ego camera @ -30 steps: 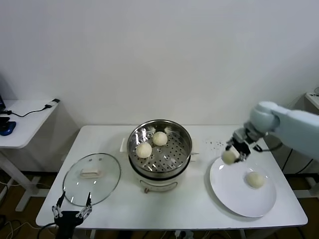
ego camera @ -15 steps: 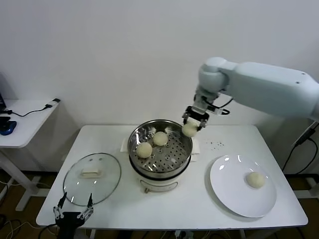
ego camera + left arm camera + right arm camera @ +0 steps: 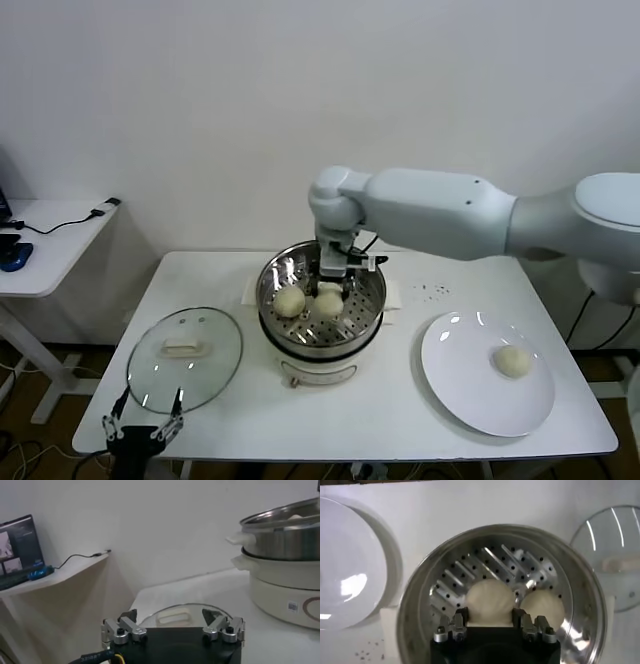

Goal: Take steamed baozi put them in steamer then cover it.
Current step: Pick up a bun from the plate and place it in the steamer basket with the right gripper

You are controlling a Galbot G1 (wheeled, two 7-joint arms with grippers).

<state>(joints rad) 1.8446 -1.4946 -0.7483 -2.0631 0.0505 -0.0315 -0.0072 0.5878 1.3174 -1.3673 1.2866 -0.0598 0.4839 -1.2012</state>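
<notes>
My right gripper (image 3: 335,272) reaches down into the steamer (image 3: 275,318), shut on a steamed baozi (image 3: 490,600) that sits low over the perforated tray. A second baozi (image 3: 290,300) lies beside it on the tray (image 3: 542,607), close to the held one. One more baozi (image 3: 513,361) rests on the white plate (image 3: 465,400). The cover (image 3: 185,358), a glass lid with a white handle, lies flat on the table left of the steamer. My left gripper (image 3: 148,405) hangs open at the table's front edge, just in front of the cover (image 3: 172,616), holding nothing.
The steamer's white base (image 3: 285,595) stands at the table's middle, with the plate (image 3: 345,575) to its right. A small side table (image 3: 50,240) with a cable stands at the far left. Dark specks (image 3: 432,290) dot the table behind the plate.
My right arm has carried the baozi from above the plate leftward over the steamer and lowered it inside. The left arm has not moved.
</notes>
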